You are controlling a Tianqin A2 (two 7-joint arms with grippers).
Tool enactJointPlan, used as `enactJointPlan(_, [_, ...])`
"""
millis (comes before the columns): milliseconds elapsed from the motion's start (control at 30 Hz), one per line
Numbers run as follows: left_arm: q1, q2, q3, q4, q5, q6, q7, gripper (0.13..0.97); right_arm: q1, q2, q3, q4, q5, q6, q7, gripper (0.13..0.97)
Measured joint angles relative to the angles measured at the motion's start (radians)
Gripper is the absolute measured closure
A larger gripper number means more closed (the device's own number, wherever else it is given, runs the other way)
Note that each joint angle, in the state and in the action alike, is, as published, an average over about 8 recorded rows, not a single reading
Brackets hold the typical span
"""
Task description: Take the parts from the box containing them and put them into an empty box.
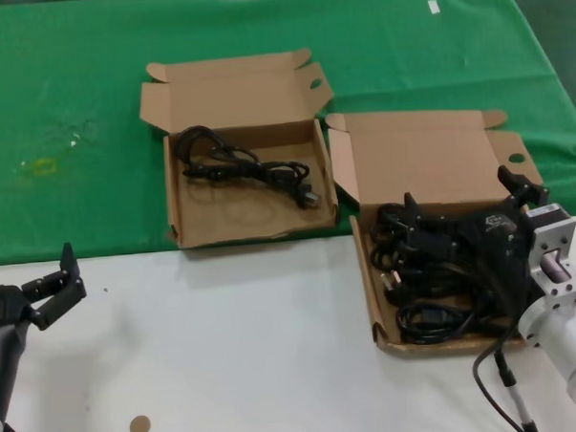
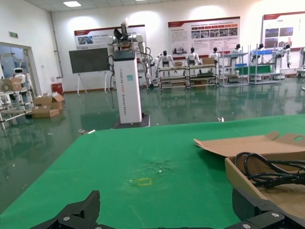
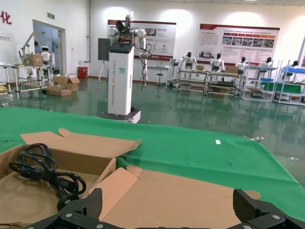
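Above the right box [image 1: 429, 172], the right tool [image 1: 465, 229] hovers spread over the cords [image 1: 425, 287]. One cord [image 1: 252, 165] lies in the left box [image 1: 235, 94]. The left tool [image 1: 57, 283] is spread over the table [image 1: 246, 352].

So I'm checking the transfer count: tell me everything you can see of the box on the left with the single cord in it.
The left box is a shallow brown cardboard mailer, its hinged lid open and leaning back, with an oval slot in one ear. It sits on the green cloth, its front wall at the white table's edge. One black coiled cord lies inside, toward the back. Its right wall is close beside the fuller box. No gripper touches it.
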Motion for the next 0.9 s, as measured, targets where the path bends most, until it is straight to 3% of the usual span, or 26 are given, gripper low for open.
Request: enactJointPlan(900, [0.000, 0.000, 0.000, 0.000, 0.000, 0.000, 0.000, 0.132, 0.000, 0.000, 0.000, 0.000, 0.000, 0.000, 0.000, 0.129])
